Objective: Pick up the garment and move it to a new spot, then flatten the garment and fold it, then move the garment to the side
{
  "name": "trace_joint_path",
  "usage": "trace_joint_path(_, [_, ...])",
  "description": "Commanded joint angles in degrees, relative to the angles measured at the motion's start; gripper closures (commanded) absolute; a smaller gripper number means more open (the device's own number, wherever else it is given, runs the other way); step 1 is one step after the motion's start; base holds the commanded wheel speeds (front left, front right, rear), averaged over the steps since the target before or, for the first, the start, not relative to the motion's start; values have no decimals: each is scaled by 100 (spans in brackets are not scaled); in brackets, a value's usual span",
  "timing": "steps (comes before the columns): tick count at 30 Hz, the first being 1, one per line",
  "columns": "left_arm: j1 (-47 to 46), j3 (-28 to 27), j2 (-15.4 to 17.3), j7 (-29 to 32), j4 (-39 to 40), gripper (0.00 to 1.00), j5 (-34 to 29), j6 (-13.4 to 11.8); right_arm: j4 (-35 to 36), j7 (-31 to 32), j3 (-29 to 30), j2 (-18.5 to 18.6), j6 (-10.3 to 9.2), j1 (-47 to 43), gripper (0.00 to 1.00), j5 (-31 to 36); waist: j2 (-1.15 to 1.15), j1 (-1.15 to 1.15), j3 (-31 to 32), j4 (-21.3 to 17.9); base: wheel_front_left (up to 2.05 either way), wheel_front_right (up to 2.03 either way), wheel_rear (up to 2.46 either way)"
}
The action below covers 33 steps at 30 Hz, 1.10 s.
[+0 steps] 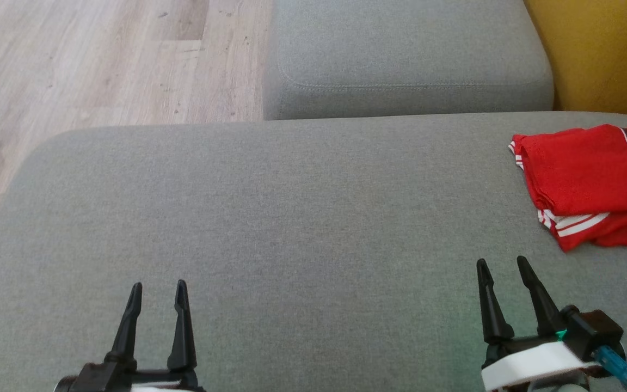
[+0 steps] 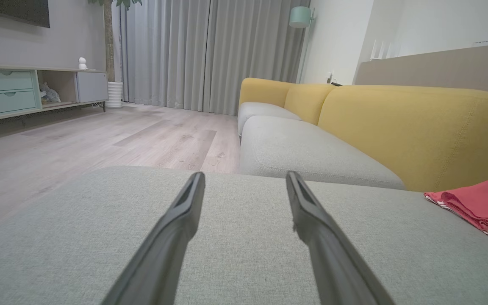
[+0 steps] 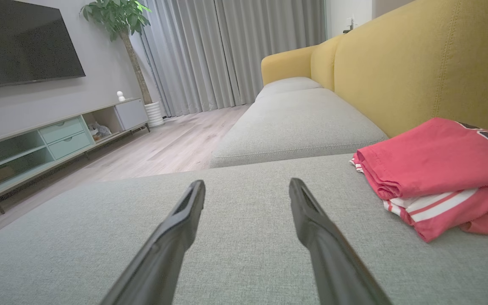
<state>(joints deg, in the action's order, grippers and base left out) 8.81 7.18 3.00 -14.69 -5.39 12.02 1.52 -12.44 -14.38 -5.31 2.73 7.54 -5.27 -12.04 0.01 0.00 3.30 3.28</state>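
While lying folded, shirt [image 1: 591,179]: far right on couch [image 1: 292,218]
Left end effector [image 1: 159,283]: wide, holding nothing
Right end effector [image 1: 501,259]: wide, holding nothing, near shirt

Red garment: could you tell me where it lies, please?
The garment lies folded at the grey cushion's right edge in the head view, beyond the right tool.

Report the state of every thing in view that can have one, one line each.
left gripper: open, empty, over the grey seat cushion.
right gripper: open, empty, just short of the garment.
red garment: folded over in layers, lying at the cushion's right side, not gripped.
curtains: drawn shut.
cabinet drawers: shut.
television: screen dark.
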Motion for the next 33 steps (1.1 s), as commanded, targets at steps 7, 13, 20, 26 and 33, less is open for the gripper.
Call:
trace_joint_path(7, [-169, -210, -13, -30, 72, 0, -119, -13, 166, -62, -148, 16, -5, 114, 0, -6, -1, 0, 31, -2, 0, 0, 0])
trace_joint_path(13, [-2, 6, -2, 1, -210, 100, -131, 0, -47, 2, -4, -2, 0, -25, 100, 0, -1, 0, 43, -27, 0, 0, 0])
trace_joint_path(20, [-35, -21, 3, 79, -378, 100, 225, 25, -182, 71, 12, 14, 0, -16, 100, -363, -1, 0, 26, -41, 0, 0, 0])
trace_joint_path(26, [-113, -77, 15, 174, -412, 100, 631, 53, -190, 152, 42, 39, 0, 51, 100, -777, -1, 0, 8, -55, 0, 0, 0])
trace_joint_path(33, [-202, -142, 24, 282, -450, 100, 1098, 87, -192, 245, 80, 62, -1, 121, 100, -1250, -1, 0, -14, -72, 0, 0, 0])
